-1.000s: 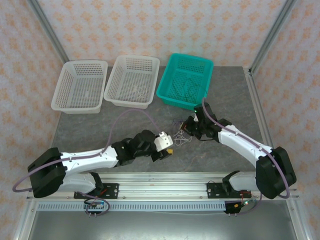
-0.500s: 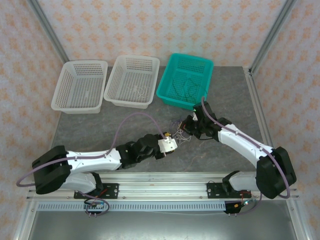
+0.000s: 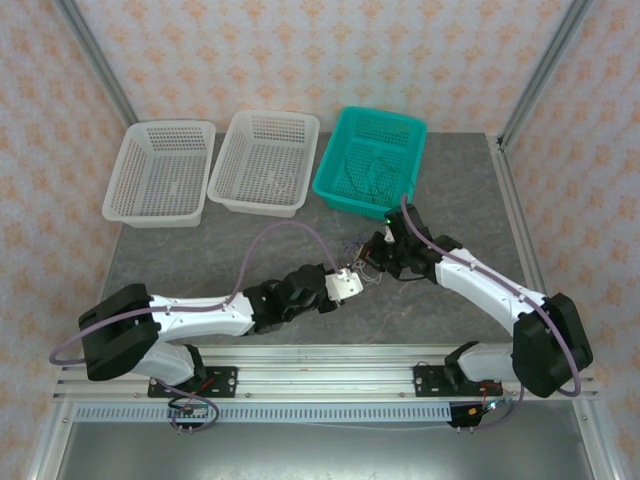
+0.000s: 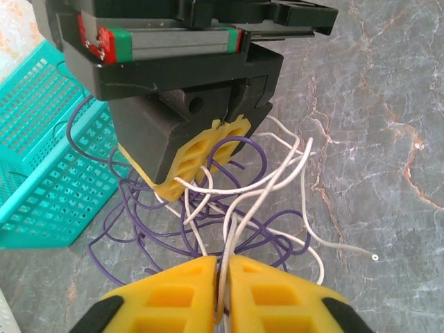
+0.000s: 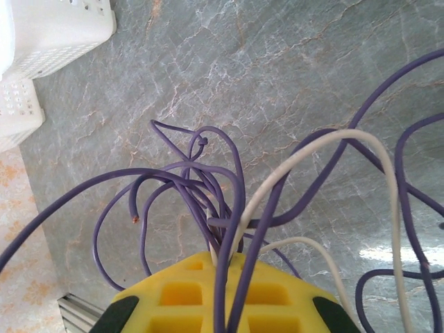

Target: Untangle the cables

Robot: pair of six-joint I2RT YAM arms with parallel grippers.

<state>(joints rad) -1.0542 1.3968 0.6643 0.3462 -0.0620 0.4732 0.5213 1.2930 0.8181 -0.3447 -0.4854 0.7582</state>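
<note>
Between the two arms, just in front of the teal perforated plastic basket (image 3: 350, 197), a wispy tangle of hair-thin purple and white cables (image 3: 362, 265) lies on the grey marbled table (image 3: 200, 255). The left pincer (image 4: 222, 270) is clenched on one white strand (image 4: 277, 183) that runs up between its yellow pads. The right pincer (image 5: 220, 267), facing it close by, is clamped on a sheaf of purple loops with a white wire among them. The wires look almost weightless, limp yet slightly springy, holding their curls, so I'd expect them to snag on one another and drag the whole bundle rather than slide free. Thin and smooth, they could slip through the pads. The best hold seems to be near a free end, drawn slowly away from the other pincer. More fine wires, greenish, lie inside the basket.
</note>
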